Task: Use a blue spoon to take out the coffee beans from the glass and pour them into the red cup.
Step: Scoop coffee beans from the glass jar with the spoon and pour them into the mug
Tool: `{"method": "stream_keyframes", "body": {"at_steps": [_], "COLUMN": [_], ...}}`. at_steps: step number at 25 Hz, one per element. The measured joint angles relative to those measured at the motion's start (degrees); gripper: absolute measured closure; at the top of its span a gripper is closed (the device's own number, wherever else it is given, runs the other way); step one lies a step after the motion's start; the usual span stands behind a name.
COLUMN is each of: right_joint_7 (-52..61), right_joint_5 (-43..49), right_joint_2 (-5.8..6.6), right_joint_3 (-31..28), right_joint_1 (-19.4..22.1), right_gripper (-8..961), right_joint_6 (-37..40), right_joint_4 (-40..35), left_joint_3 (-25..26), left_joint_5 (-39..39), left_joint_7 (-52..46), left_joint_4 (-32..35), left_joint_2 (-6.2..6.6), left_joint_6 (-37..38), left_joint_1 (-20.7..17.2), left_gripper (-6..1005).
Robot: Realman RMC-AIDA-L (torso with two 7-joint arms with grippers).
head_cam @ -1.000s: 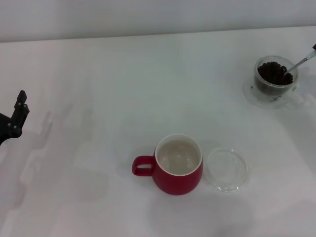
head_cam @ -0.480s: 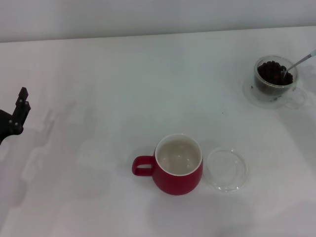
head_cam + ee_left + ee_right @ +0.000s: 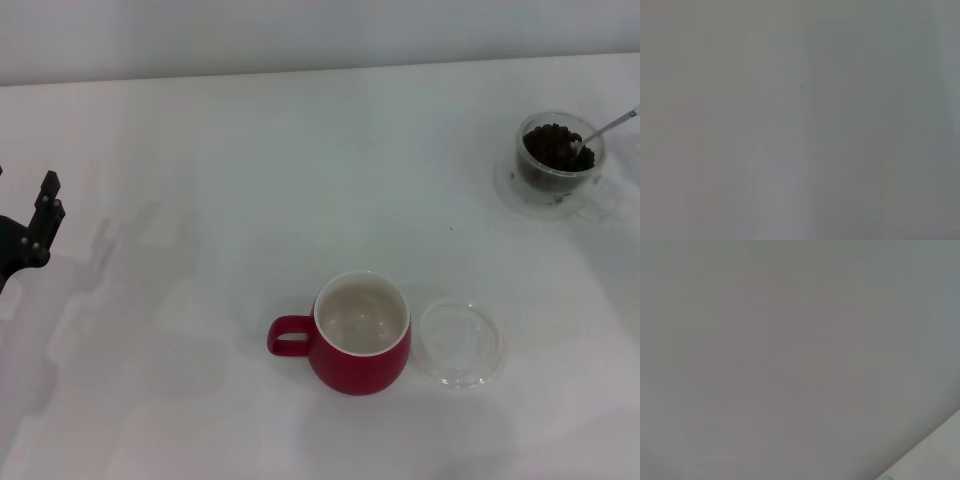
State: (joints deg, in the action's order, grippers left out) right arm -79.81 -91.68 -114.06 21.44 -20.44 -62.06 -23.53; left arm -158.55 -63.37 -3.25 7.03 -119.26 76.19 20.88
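Note:
In the head view the red cup (image 3: 361, 336) stands at the front middle, its cream inside bare and its handle pointing left. The glass (image 3: 556, 156) on its clear saucer stands at the far right, with the coffee beans (image 3: 557, 146) heaped inside. The blue spoon (image 3: 603, 129) shows only as a metal stem; its bowl rests in the beans and its handle end runs off the right edge. My left gripper (image 3: 38, 228) hangs at the far left edge, far from everything. My right gripper is out of view. Both wrist views show blank grey surface, the right one also a slanting edge with a paler surface at the lower right.
A flat clear glass dish (image 3: 458, 343) lies just to the right of the red cup, touching or nearly touching it. The white table (image 3: 250, 180) reaches to the back wall.
The dark tip that held the spoon's stem at the right edge has left the picture. The spoon stem lies a little lower. The left gripper has barely shifted.

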Motion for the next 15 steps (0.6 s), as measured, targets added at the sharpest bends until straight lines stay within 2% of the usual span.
{"method": "stream_keyframes", "body": {"at_steps": [15], "right_joint_7": [2.6], "right_joint_5": [-0.7], "right_joint_2": [0.16], "right_joint_3": [-2.8], "right_joint_1": [-0.4], "right_gripper": [809], "right_joint_6": [0.3], "right_joint_4": [1.9], "left_joint_3": [0.0], "left_joint_5": [0.0], "left_joint_7": [0.0], "left_joint_4": [-0.1], "left_joint_2": [0.06], "left_joint_6": [-0.1], "left_joint_1": [0.3], "left_gripper": [392]}}
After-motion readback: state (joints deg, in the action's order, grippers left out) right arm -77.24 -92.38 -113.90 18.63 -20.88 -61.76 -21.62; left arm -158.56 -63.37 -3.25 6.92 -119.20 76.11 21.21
